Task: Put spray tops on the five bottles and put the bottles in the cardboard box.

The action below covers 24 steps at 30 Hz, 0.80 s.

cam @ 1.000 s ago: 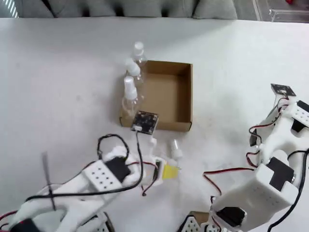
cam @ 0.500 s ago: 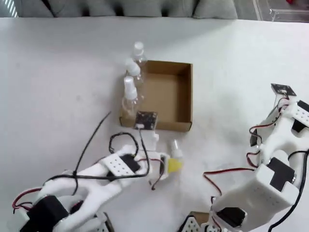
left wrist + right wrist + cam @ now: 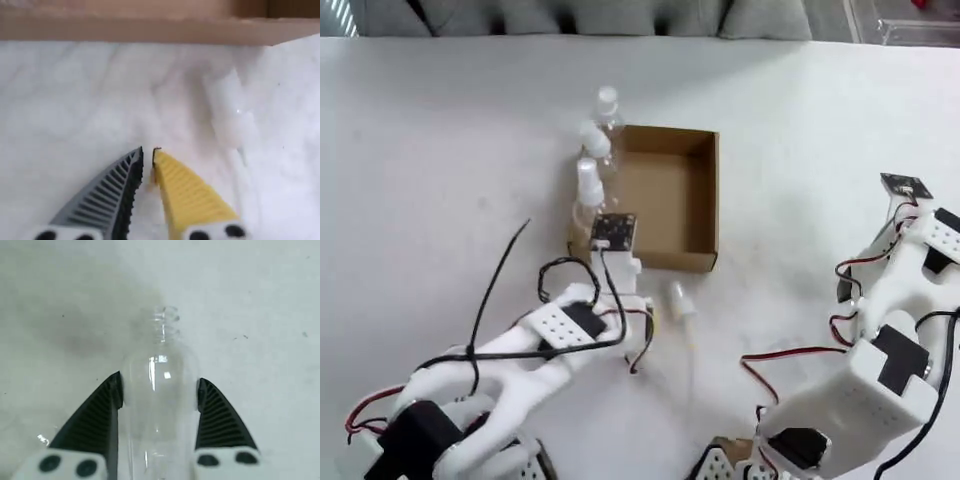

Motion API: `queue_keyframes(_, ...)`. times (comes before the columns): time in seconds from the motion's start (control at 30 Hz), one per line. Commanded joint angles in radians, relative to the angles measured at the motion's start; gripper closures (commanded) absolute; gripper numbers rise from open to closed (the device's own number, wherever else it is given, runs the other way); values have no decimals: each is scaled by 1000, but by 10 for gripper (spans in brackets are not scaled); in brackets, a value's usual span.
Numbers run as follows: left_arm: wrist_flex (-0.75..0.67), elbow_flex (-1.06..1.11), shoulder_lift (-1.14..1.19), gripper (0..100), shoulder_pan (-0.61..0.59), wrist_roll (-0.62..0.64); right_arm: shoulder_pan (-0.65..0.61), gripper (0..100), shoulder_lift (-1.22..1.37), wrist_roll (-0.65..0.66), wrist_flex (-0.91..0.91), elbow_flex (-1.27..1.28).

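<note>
The open cardboard box [image 3: 670, 200] sits mid-table; its near wall [image 3: 150, 27] faces my left wrist camera. Three clear bottles [image 3: 592, 160] with white spray tops stand in a row against its left side. A loose spray top [image 3: 680, 300] lies on the table just in front of the box, seen as a pale shape [image 3: 227, 117] in the left wrist view. My left gripper [image 3: 148, 151] is shut and empty, low over the table beside that spray top. My right gripper [image 3: 159, 385] is shut on a clear uncapped bottle [image 3: 159, 390] above the table at the right.
The left arm [image 3: 550, 345] stretches from the lower left towards the box, trailing black and red cables. The right arm [image 3: 890, 300] occupies the right edge. Bare white table lies to the left and behind the box.
The left arm swung forward and left towards the box's front wall; its yellow finger slipped under the wrist. The loose spray top shifted slightly. The right arm stayed still.
</note>
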Motion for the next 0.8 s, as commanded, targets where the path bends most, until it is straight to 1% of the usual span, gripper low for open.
queue_keyframes(0.0,51,-35,-5,756,35,-20,-24,982,-19,-3,-8,8)
queue_keyframes(0.1,78,-35,-7,651,39,-21,-24,982,-19,-3,-8,8)
queue_keyframes(0.2,94,-35,-33,574,25,-17,-24,982,-19,-2,-8,8)
queue_keyframes(0.3,184,-37,-140,525,-1,-14,-24,982,-19,-2,-8,8)
queue_keyframes(0.37,273,-34,-239,516,5,8,-25,982,-19,-2,-8,8)
queue_keyframes(0.47,407,-35,-372,530,24,25,-25,982,-19,-2,-10,8)
queue_keyframes(0.57,497,-21,-430,580,31,-23,-25,982,-19,-2,-10,8)
queue_keyframes(0.67,540,-12,-392,684,27,-52,-25,982,-19,6,-10,8)
queue_keyframes(0.73,525,-12,-329,744,30,-58,-27,982,-19,34,-10,8)
queue_keyframes(0.77,505,-14,-289,756,33,-58,-30,982,-19,41,-10,8)
